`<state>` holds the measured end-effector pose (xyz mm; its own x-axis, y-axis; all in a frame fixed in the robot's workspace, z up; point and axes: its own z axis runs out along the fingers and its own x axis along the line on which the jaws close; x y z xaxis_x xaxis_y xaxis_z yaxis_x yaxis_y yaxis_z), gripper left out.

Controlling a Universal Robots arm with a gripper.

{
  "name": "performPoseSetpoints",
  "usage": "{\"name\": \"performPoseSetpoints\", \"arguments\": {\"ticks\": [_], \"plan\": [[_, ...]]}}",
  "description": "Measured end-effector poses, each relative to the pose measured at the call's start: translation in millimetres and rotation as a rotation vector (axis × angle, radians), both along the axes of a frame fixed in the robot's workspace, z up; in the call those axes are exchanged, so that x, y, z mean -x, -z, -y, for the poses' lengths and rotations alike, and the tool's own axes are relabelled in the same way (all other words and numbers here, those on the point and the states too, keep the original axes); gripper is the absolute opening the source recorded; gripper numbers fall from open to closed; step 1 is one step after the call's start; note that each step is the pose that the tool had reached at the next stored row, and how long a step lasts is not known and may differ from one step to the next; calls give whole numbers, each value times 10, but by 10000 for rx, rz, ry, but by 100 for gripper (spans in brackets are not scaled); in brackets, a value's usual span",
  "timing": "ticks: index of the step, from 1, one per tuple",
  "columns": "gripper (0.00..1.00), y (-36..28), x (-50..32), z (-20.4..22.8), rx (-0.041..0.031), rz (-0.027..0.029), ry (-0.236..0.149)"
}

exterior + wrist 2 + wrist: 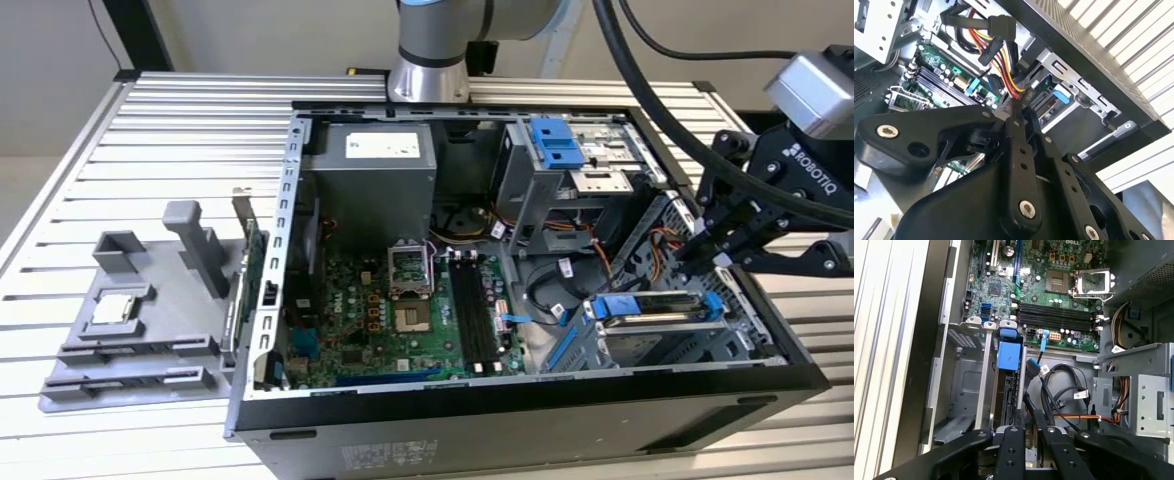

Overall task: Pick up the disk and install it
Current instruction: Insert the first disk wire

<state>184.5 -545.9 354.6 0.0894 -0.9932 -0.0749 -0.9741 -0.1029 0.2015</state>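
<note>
The hand (pixel 1021 112) has its fingers drawn close together, and I see nothing held between them. It hangs over the drive bay (pixel 961 390) in the computer case's (pixel 534 395) front corner. The disk (pixel 654 308) sits in that bay, blue bracket showing. I judge this as the install step. Full seating calls for a straight push along the rails, clear of the cables (pixel 1064 385).

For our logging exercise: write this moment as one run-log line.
stage: install | tool: closed | disk: edge-on in drive bay, beside motherboard
</note>
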Motion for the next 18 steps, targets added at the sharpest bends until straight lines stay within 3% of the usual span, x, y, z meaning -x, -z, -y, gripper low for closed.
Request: {"name": "performPoseSetpoints", "arguments": {"ticks": [4, 6, 8, 11, 12, 15, 16, 18], "plan": [[0, -2, 12, 0, 160, 11, 1], [0, -2, 23, 0, 245, 70, -7], [0, -1, 40, 0, 319, 208, -27], [0, 1, 70, 0, 435, 500, -52], [0, 2, 86, 0, 463, 574, -55], [0, 7, 143, 0, 536, 619, -87], [0, 7, 168, 0, 603, 622, -95], [0, 7, 201, 0, 879, 623, -114]]}}
